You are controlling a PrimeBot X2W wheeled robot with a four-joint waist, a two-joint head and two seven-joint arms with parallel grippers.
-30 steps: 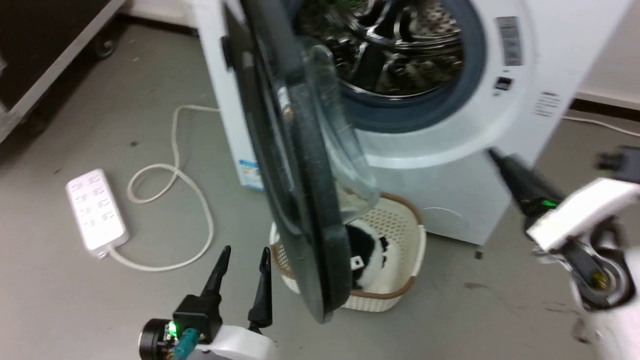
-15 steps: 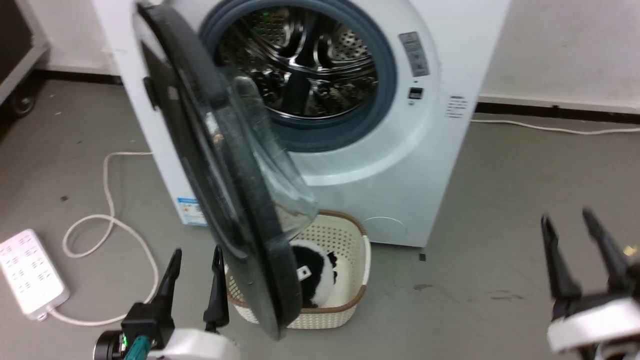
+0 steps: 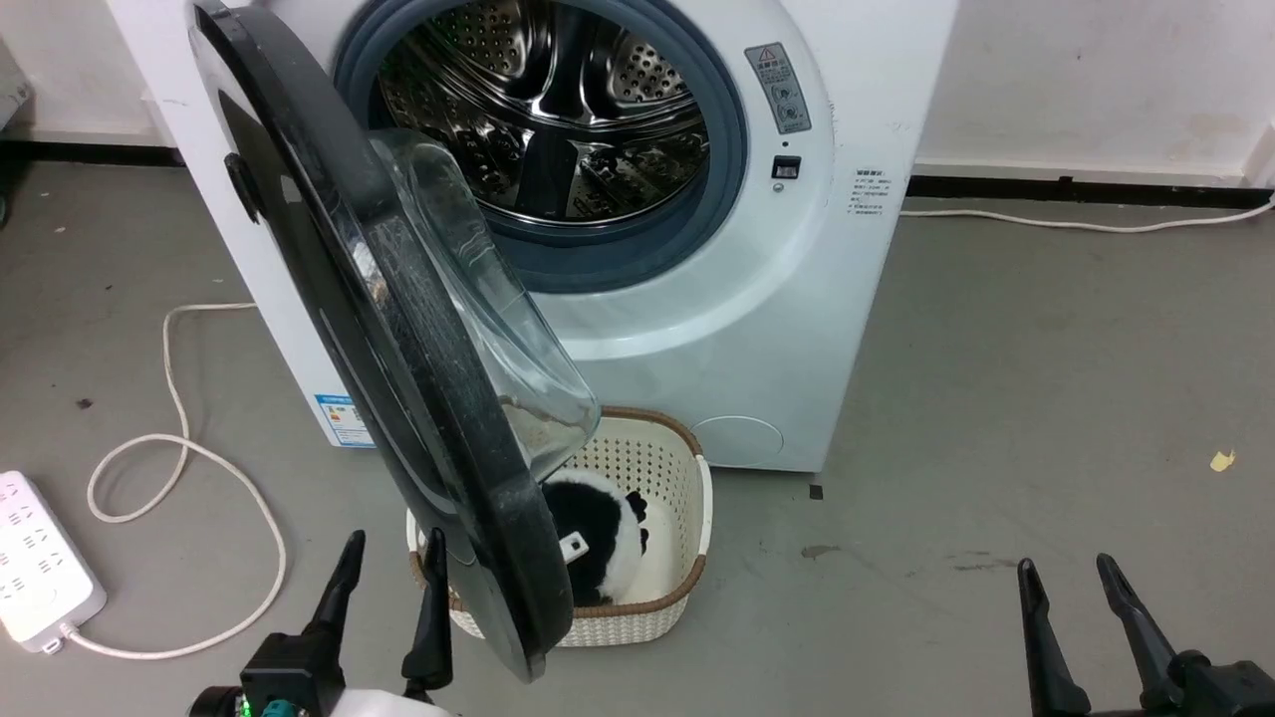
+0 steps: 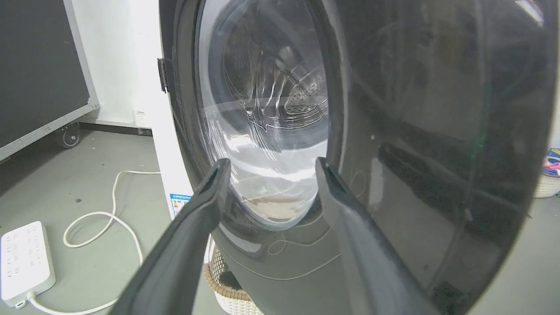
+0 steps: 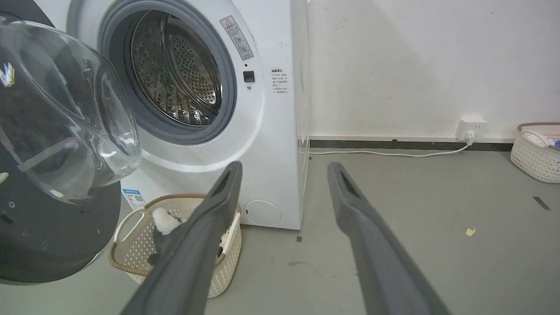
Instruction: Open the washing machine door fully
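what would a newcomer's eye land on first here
The big glossy black washing machine door stands swung out left of centre in the head view, its clear bowl window bulging. Behind it gleams the steel drum in the white washing machine, and below sits a cream basket holding a black-and-white plush.

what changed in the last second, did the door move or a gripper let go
The right gripper drew back from the front of the big white washing machine to the head view's lower right, open and empty. The head camera also shifted. The large round glossy black door stands open at much the same angle, and the left gripper stays open beside its lower edge.
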